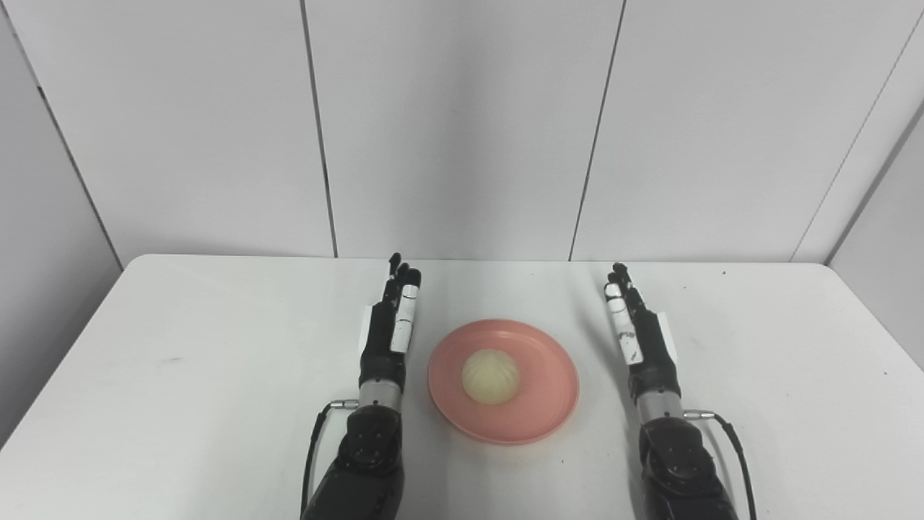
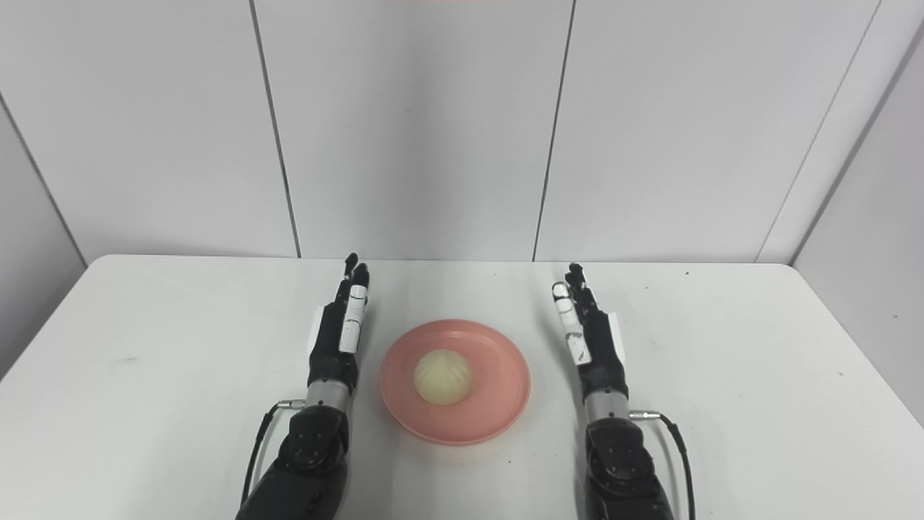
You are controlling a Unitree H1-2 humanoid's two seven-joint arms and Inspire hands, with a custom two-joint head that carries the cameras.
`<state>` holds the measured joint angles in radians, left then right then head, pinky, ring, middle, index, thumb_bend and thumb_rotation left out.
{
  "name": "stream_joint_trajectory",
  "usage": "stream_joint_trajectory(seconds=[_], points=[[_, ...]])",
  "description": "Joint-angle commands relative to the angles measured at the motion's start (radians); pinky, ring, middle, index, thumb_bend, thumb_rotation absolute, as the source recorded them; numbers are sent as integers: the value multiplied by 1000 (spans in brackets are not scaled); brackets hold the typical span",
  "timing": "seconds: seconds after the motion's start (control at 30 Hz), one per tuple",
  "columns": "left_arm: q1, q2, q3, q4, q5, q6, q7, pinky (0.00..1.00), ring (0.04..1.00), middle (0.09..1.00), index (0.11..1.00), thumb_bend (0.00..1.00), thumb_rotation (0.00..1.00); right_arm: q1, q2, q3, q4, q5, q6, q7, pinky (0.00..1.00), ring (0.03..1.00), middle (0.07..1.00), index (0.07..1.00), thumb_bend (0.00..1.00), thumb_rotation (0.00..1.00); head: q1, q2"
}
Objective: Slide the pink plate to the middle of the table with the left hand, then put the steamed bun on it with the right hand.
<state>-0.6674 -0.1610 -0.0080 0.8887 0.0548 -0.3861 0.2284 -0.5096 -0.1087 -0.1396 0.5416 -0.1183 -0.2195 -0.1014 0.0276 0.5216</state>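
A pink plate lies near the middle of the white table, toward its front. A pale, pleated steamed bun rests on the plate, a little left of its centre. My left hand stands edge-on just left of the plate, fingers straight and pointing away, open and holding nothing. My right hand stands the same way to the right of the plate, a short gap away, open with nothing in it. Neither hand touches the plate or the bun.
The white table has rounded far corners and ends at white wall panels behind. Thin cables loop at both wrists near the front edge.
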Motion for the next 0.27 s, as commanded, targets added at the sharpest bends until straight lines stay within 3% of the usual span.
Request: stream_joint_trajectory(seconds=[0.0, 0.23], points=[[74, -14, -6, 25, 12, 0, 11, 1000, 1000, 1000, 1000, 718, 989, -42, -8, 11, 25, -3, -74, -28, 995, 995, 972, 961, 798, 1000, 0, 1], [83, -14, -4, 6, -5, 22, -11, 1000, 1000, 1000, 1000, 714, 988, -35, -6, 38, 53, -1, -80, -35, 1000, 986, 963, 941, 801, 1000, 0, 3]])
